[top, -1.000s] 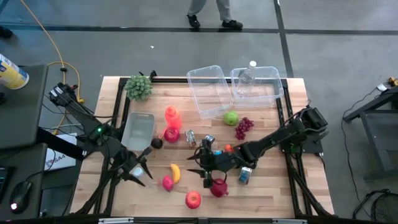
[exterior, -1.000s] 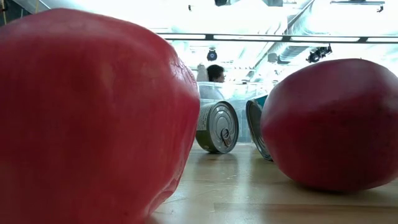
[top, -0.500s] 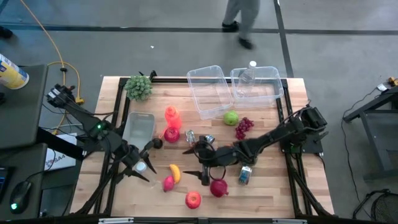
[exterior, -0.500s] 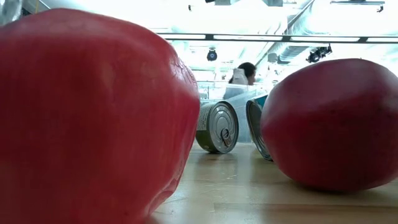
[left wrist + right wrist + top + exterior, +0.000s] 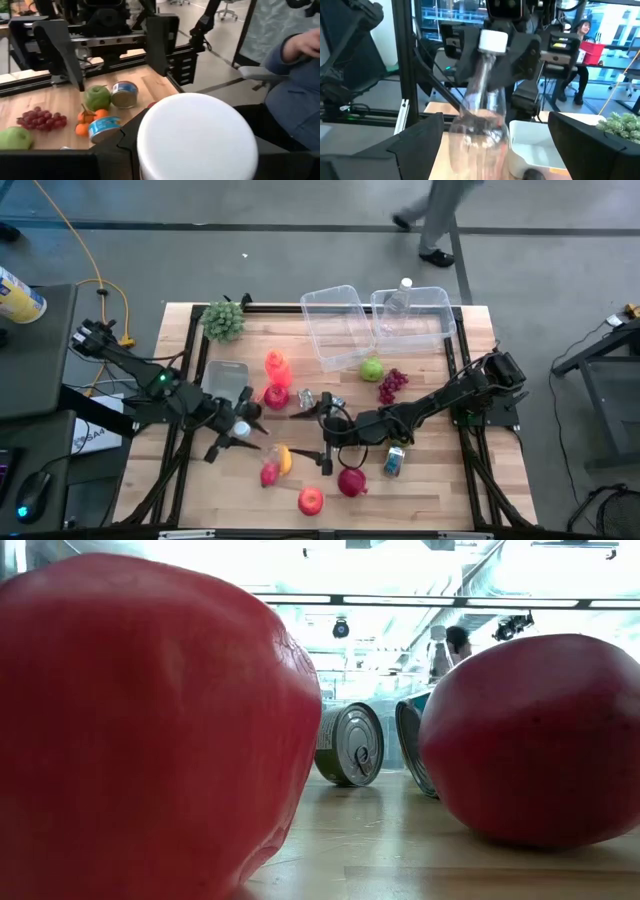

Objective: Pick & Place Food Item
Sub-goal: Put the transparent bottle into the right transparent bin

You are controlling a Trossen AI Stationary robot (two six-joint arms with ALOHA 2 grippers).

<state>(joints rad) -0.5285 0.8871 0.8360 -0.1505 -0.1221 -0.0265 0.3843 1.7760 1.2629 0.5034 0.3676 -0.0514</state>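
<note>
My left gripper is shut on a clear plastic bottle with a white cap above the table's left middle. My right gripper stands wide open at mid-table, facing the bottle, and touches nothing. A dark red fruit lies on the wood just near of the right gripper, with a red apple nearer the front edge. A banana and a pink fruit lie between the two grippers. In the low view the two red fruits fill most of the picture. My left gripper pinches the bottle at its neck, just below the cap, one finger on each side. The bottle lies along the fingers, cap toward the wrist. Its body slants down past the fingertips toward the right gripper. The cap hides the contact in the left wrist view.
Two clear bins stand at the far edge, a grey tray at the left, a green plant at the far left. A green apple, grapes and cans lie around. A person walks beyond the table.
My right gripper has opened wider, tipped up and drawn back a little from the dark red fruit, which lies where it was. My left gripper has carried the bottle up and toward the table's right and far edges, staying shut on it.
</note>
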